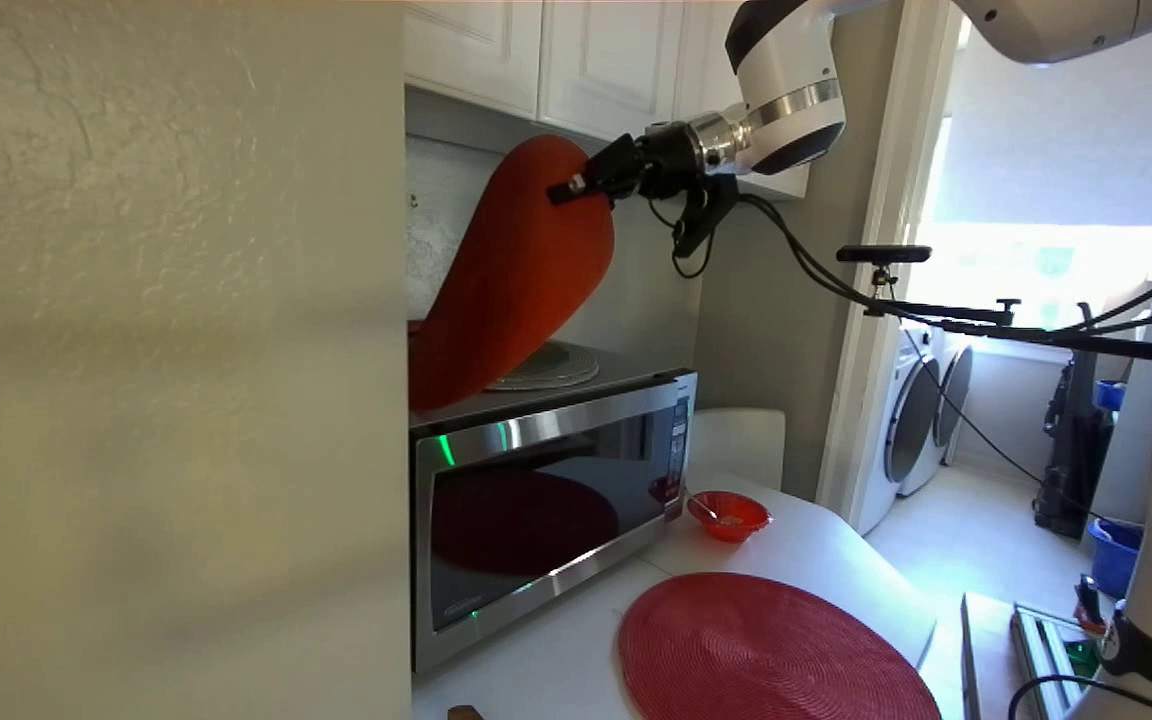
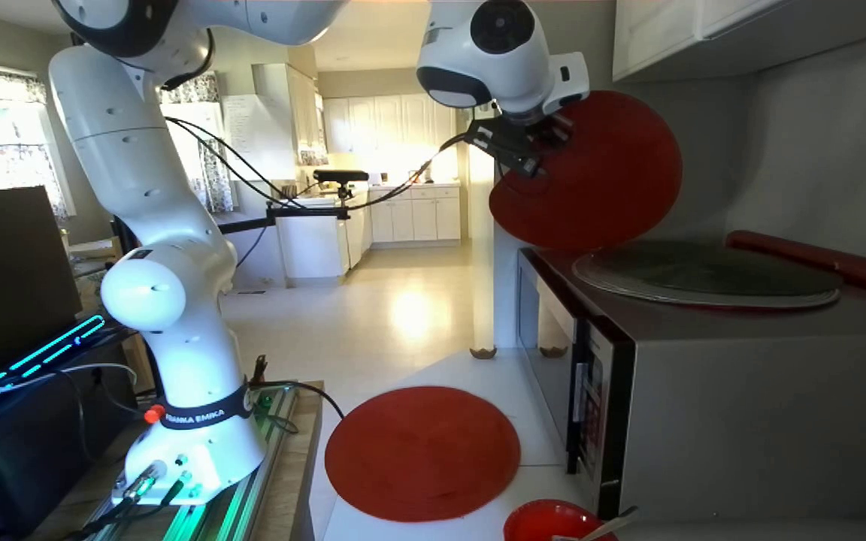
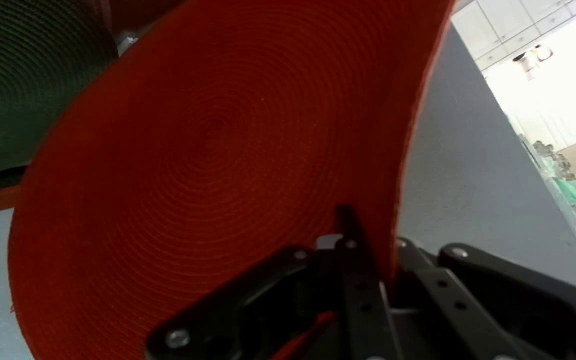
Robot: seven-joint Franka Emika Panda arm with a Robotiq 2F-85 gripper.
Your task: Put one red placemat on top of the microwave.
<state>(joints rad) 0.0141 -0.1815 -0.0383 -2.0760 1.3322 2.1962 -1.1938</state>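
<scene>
"Where's the mat (image 1: 531, 270)?"

"In the gripper (image 1: 576, 188), fingers (image 3: 360, 287) pinching its edge. In an exterior view it hangs, tilted, over the left end of the microwave (image 1: 551, 500); whether it touches, I can't tell."

"What else?"

"There, a second red mat (image 1: 776, 650) lies flat on the table (image 1: 821, 555), near; a bowl (image 1: 731, 533) sits farther off, by the microwave's right end. A green mat (image 2: 704, 270) lies on top."
</scene>
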